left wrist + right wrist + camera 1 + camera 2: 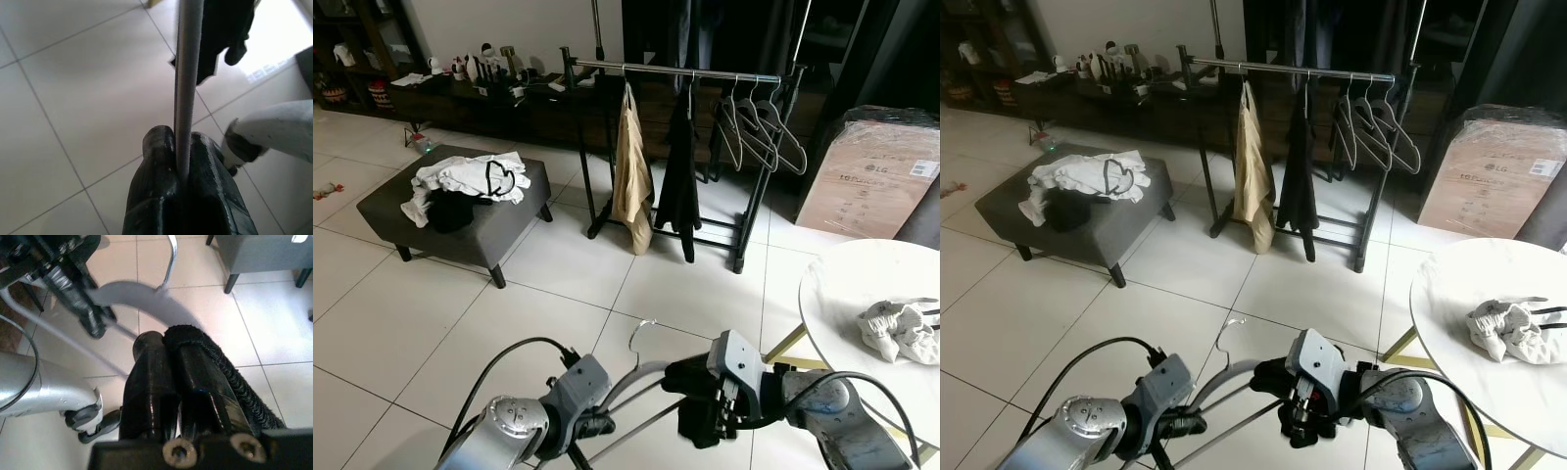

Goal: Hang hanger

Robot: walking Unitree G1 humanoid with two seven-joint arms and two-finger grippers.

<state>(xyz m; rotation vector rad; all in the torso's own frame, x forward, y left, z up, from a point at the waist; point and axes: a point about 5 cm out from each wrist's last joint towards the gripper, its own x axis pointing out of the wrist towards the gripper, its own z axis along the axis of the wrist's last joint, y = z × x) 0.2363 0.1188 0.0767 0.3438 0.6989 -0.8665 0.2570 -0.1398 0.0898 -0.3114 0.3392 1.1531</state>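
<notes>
A: Where's the hanger (641,377)?
B: Low in front of the robot, over the tiled floor (558,284). Grey, w/ metal hook pointing up. Both grippers on it.
A: Left gripper (180,169)?
B: Fingers pinched tight on the hanger's shoulder side; rod runs right btwn them in the wrist view.
A: Right gripper (164,340)?
B: Fingers together, clamped on a black cloth (220,367) draped over one finger, tips at the hanger's shoulder. Can't tell if the hanger itself is nipped too.
A: And the rack (680,70)?
B: Well ahead, across the floor. Tan garment (631,166) and black garment (681,171) hang on it, plus empty hangers (759,127) at its right end.
A: Other stuff?
B: Grey ottoman (499,220) at left w/ white and black clothes (465,181) heaped on it. White round tabletop (842,294) at right w/ crumpled white cloth (901,328). Wrapped box (871,171) beyond.
</notes>
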